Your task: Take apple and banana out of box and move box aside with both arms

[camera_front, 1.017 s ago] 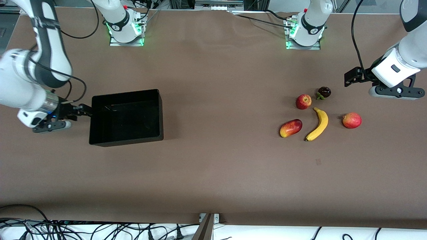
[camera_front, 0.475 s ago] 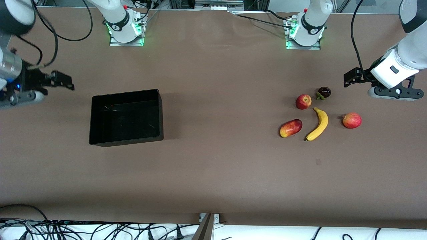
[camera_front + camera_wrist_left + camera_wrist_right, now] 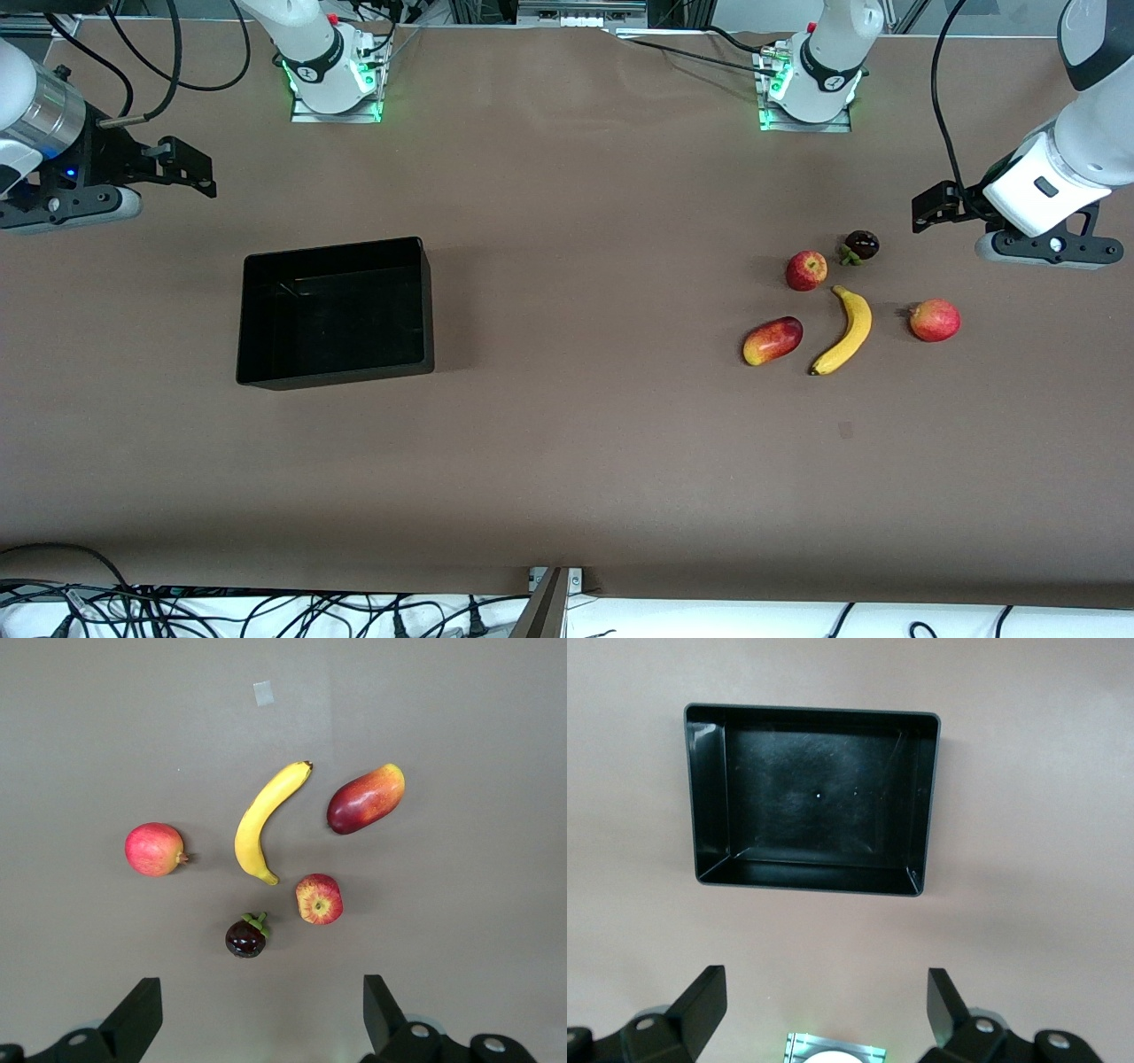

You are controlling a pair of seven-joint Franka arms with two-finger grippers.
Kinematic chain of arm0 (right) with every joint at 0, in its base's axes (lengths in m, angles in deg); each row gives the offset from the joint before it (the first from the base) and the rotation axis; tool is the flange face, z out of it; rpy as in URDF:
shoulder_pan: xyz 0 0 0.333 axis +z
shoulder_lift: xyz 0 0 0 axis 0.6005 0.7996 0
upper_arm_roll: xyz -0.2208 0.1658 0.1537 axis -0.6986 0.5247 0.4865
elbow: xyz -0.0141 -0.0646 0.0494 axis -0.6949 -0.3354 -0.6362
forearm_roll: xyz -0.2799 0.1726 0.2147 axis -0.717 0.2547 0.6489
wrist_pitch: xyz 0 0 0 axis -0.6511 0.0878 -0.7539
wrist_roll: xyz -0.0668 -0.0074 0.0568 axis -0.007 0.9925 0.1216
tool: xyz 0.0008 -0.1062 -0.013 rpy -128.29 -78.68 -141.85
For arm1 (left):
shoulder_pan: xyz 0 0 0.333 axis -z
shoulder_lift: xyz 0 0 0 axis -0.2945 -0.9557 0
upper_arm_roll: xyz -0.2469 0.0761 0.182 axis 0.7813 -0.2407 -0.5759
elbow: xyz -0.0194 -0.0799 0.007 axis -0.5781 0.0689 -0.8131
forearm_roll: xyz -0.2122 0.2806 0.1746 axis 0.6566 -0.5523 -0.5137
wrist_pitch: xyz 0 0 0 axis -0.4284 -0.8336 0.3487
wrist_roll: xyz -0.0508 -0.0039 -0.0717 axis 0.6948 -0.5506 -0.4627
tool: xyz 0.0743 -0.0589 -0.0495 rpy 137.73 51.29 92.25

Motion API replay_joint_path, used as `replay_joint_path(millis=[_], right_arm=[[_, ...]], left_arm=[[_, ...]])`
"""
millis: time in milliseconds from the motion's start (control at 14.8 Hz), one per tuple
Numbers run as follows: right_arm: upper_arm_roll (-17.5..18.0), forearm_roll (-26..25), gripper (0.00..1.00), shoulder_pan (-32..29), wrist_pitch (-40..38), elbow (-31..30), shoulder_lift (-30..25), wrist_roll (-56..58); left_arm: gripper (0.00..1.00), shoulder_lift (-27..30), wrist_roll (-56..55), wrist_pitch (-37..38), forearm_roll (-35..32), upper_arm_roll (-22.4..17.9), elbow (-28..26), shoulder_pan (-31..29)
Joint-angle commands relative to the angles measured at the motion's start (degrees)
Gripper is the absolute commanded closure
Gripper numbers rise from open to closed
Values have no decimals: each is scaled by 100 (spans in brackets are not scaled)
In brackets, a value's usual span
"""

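The black box (image 3: 337, 245) stands empty on the table toward the right arm's end; it also shows in the right wrist view (image 3: 811, 712). The banana (image 3: 846, 332) lies toward the left arm's end, with the apple (image 3: 806, 270) beside its stem end. Both show in the left wrist view: the banana (image 3: 263, 819) and the apple (image 3: 319, 899). My right gripper (image 3: 202, 170) is open and empty, up over bare table beside the box (image 3: 824, 1014). My left gripper (image 3: 923, 208) is open and empty, up over the table beside the fruits (image 3: 257, 1019).
A red-yellow mango (image 3: 772, 340), a dark mangosteen (image 3: 860, 245) and another round red fruit (image 3: 934, 320) lie around the banana. The arms' bases (image 3: 332, 75) stand at the table's edge farthest from the front camera.
My right gripper has left the box's wall at the right arm's end and risen away toward the bases. The box stays put. The left arm has barely moved.
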Motion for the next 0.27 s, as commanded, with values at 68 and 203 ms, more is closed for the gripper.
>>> replay_joint_path(millis=[68, 203], right_arm=[[38, -39, 0, -152, 88, -28, -32, -73], [29, -57, 0, -153, 88, 7, 3, 40]], left_arm=[[0, 23, -48, -30, 0, -1, 4, 20], [0, 23, -40, -30, -9, -1, 13, 20]])
